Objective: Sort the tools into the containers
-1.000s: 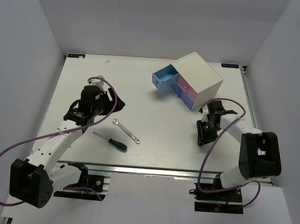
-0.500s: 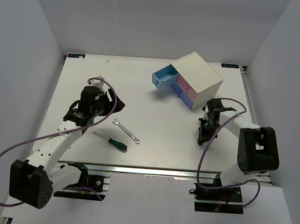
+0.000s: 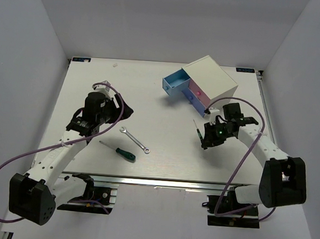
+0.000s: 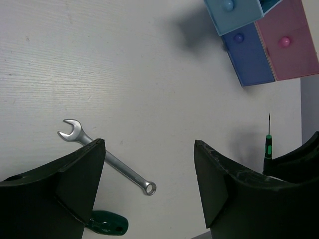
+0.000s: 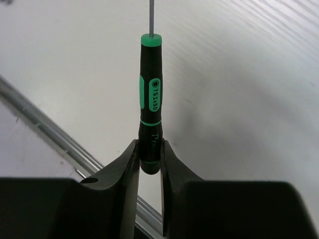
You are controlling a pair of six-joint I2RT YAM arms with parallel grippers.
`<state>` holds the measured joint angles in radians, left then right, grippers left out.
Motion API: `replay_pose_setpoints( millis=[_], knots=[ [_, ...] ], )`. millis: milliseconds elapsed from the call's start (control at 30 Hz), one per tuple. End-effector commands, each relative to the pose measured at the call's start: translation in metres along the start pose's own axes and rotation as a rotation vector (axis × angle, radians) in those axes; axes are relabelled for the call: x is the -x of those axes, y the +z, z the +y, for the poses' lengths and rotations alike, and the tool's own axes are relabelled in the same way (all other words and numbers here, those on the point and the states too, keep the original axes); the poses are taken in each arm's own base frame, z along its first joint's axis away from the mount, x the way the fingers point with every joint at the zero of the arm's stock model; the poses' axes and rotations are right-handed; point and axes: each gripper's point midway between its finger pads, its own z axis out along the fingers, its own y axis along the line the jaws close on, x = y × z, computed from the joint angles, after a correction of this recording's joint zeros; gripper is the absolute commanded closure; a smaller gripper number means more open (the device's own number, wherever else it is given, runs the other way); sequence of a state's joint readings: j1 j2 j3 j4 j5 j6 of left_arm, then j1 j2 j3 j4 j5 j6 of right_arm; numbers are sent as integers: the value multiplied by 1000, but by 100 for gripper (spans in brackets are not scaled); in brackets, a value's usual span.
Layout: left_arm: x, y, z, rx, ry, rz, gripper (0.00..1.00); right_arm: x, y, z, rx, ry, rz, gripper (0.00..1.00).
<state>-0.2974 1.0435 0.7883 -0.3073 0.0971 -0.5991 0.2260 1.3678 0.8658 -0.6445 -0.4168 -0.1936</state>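
1. My right gripper (image 5: 150,155) is nearly closed, and its two fingers (image 5: 128,162) pinch the butt end of a mini screwdriver (image 5: 151,94) with a black-and-green handle.
2. The mini screwdriver projects straight out from the fingertips, thin shaft foremost. It is held off the table (image 3: 165,120), and its shadow falls on the surface beside it.
3. In the overhead view, this gripper is in front of the white cabinet (image 3: 213,74), near it but not touching.
4. My left gripper (image 4: 148,147) is fully open and holds nothing. It hangs above the left half of the table.
5. The silver wrench (image 3: 134,139) lies flat on the table below my left gripper, between its fingers in the wrist view.
6. The green-handled screwdriver (image 3: 122,151) lies just beside the wrench, on its near side.
7. The cabinet sits at the far right of the table. Its light blue drawer (image 3: 174,83) is pulled out.
8. The darker blue drawer (image 4: 247,57) and the pink drawer (image 4: 286,45) are pushed in.
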Motion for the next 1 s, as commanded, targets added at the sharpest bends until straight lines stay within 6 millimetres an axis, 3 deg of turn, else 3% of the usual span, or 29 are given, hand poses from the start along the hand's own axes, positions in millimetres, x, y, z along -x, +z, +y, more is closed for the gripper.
replay_pose_setpoints(
  millis=[0, 200, 267, 467, 500, 567, 600, 633, 700, 767, 967],
  knots=[
    [8, -4, -10, -43, -18, -27, 19, 16, -8, 44, 199, -229, -81, 100],
    [14, -6, -20, -89, -51, -60, 19, 46, -11, 86, 287, -547, -220, 100],
    [14, -9, -21, -99, -60, -70, 19, 66, -14, 98, 309, -629, -302, 100],
    [13, -16, -20, -96, -66, -80, 19, 119, -11, 133, 379, -606, -436, 100],
    [12, -16, -19, -93, -66, -77, 19, 136, -17, 140, 379, -583, -467, 100],
    [11, -16, -19, -90, -65, -70, 19, 162, -9, 142, 354, -406, -478, 100],
    [11, -15, -18, -87, -67, -66, 19, 182, -17, 148, 358, -360, -506, 100],
    [13, -15, -20, -92, -66, -68, 19, 189, -7, 145, 360, -206, -470, 100],
    [12, -12, -21, -88, -62, -48, 19, 216, -15, 156, 392, -102, -477, 100],
    [15, -9, -23, -87, -54, -44, 19, 229, -7, 163, 449, 75, -426, 100],
    [16, -9, -24, -82, -60, -32, 19, 296, -29, 192, 652, 395, -451, 100]
  ],
)
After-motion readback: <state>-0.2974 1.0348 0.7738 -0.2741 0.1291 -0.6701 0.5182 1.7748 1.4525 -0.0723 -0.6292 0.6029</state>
